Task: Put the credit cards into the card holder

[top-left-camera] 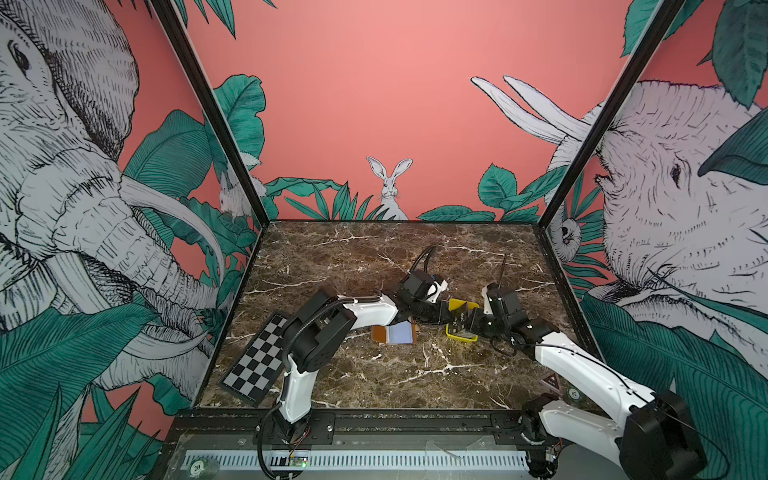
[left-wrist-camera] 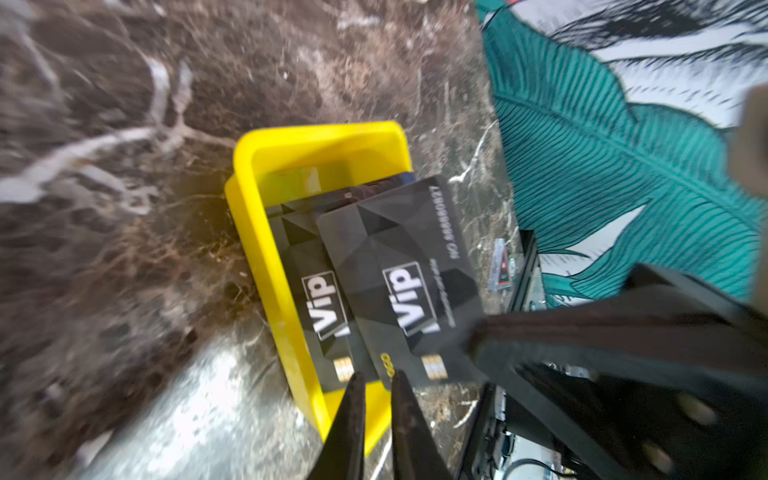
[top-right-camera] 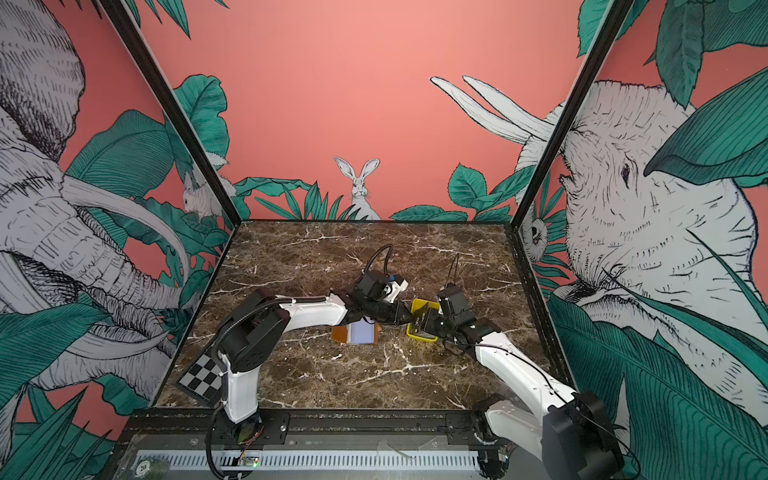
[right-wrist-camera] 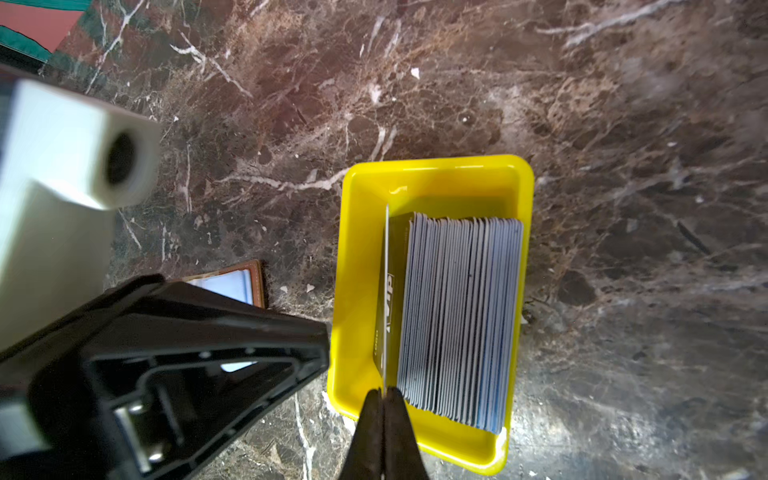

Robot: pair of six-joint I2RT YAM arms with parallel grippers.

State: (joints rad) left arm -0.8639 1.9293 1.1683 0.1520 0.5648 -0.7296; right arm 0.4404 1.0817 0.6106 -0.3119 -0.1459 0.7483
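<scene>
Right hand [right-wrist-camera: 384, 392] pinches one credit card [right-wrist-camera: 392, 299] by its edge; left hand [left-wrist-camera: 376, 386] slightly parted. Thin, stiff, slick.

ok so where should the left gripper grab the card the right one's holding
Probably a free edge of the card, away from where the right gripper is shut on it, pinching across the flat faces. It stands on edge, apart from the stack in the yellow tray, so come in edge-on from the open side facing the card holder, not the stack side.
</scene>
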